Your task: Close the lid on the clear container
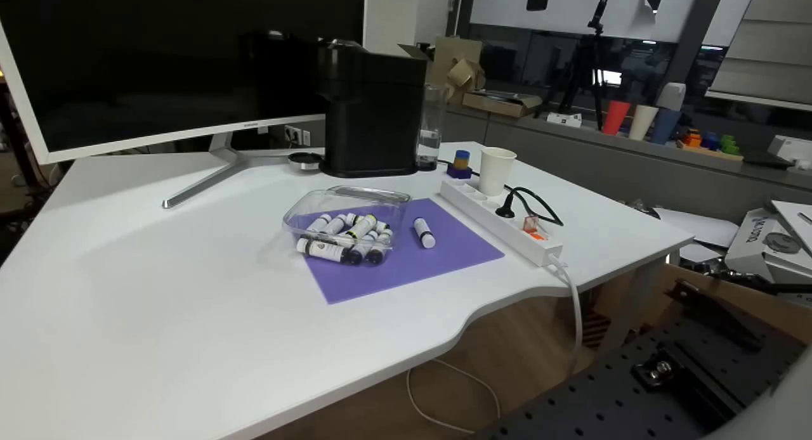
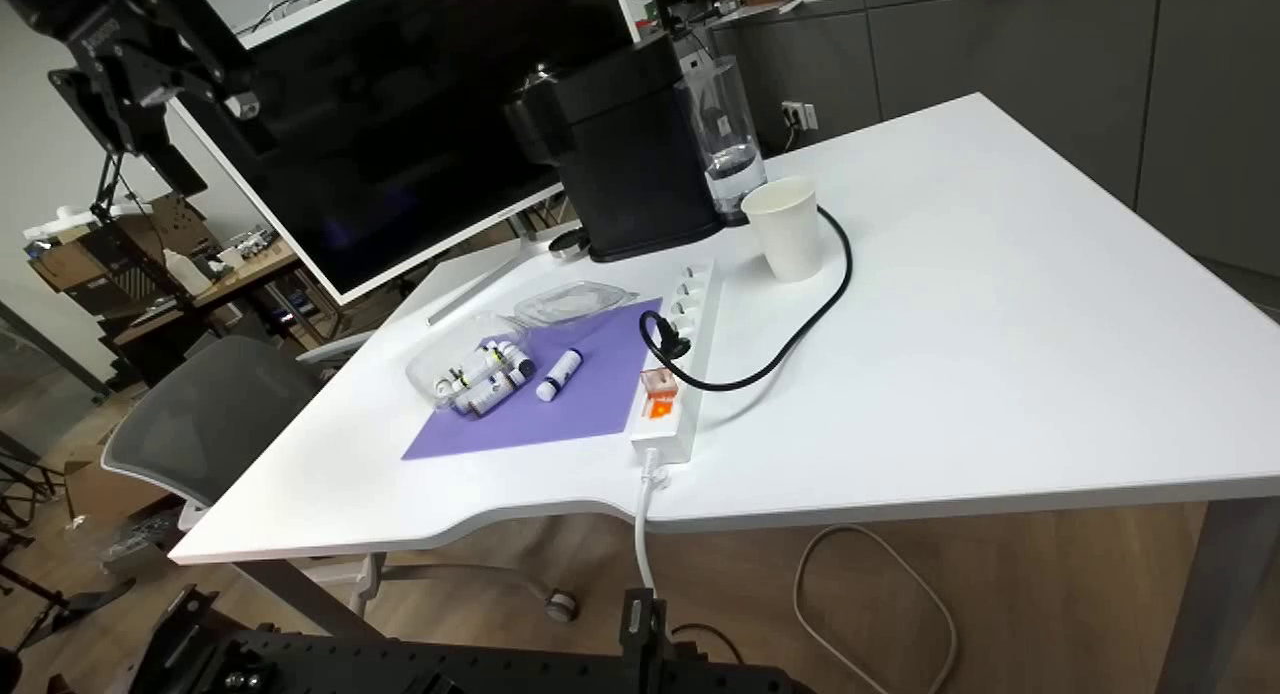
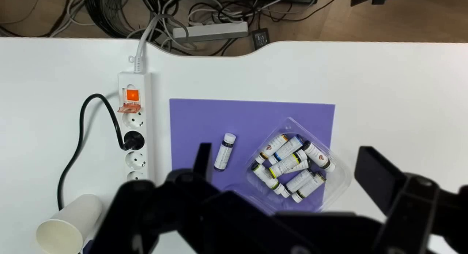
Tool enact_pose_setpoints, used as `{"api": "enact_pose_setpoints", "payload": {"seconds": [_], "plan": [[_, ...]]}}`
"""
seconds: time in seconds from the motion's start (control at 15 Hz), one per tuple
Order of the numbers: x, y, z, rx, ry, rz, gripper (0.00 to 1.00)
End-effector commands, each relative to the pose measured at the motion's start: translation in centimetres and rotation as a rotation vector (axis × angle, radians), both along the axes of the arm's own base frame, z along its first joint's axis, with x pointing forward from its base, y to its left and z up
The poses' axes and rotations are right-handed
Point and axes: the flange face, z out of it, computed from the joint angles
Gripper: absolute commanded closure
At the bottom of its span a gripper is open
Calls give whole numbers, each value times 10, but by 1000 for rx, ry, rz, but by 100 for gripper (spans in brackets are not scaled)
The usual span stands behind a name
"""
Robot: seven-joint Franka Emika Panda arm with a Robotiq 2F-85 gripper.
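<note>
The clear container (image 1: 303,213) is a shallow transparent box holding several small white-labelled bottles. It sits partly on a purple mat, and also shows in an exterior view (image 2: 422,372) and the wrist view (image 3: 339,179). Its transparent lid (image 2: 570,302) is open and lies folded back on the side toward the black machine; it also shows behind the box in an exterior view (image 1: 371,193). In the wrist view the gripper hides most of the lid. My gripper (image 2: 222,156) is open and empty, high above the table. In the wrist view its fingers (image 3: 287,166) are wide apart, with the container between them in the picture.
A loose bottle (image 3: 225,152) lies on the purple mat (image 3: 204,115) beside the container. A white power strip (image 1: 501,223) with a black cable, a paper cup (image 1: 496,170), a tall black machine (image 1: 374,110) and a large monitor (image 1: 190,59) stand nearby.
</note>
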Motion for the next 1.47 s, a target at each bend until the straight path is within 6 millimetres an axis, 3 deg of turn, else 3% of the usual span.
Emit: {"api": "enact_pose_setpoints", "payload": {"seconds": [0.0, 0.33, 0.67, 0.93, 1.2, 1.4], "plan": [[0, 0, 1, 0, 1, 0, 0], [4, -1, 4, -12, -55, -51, 0], [44, -35, -3, 20, -205, -228, 0], [91, -65, -42, 109, -216, -353, 0], [127, -68, -80, 339, -127, -390, 0], [143, -72, -104, 505, -68, -438, 0]]}}
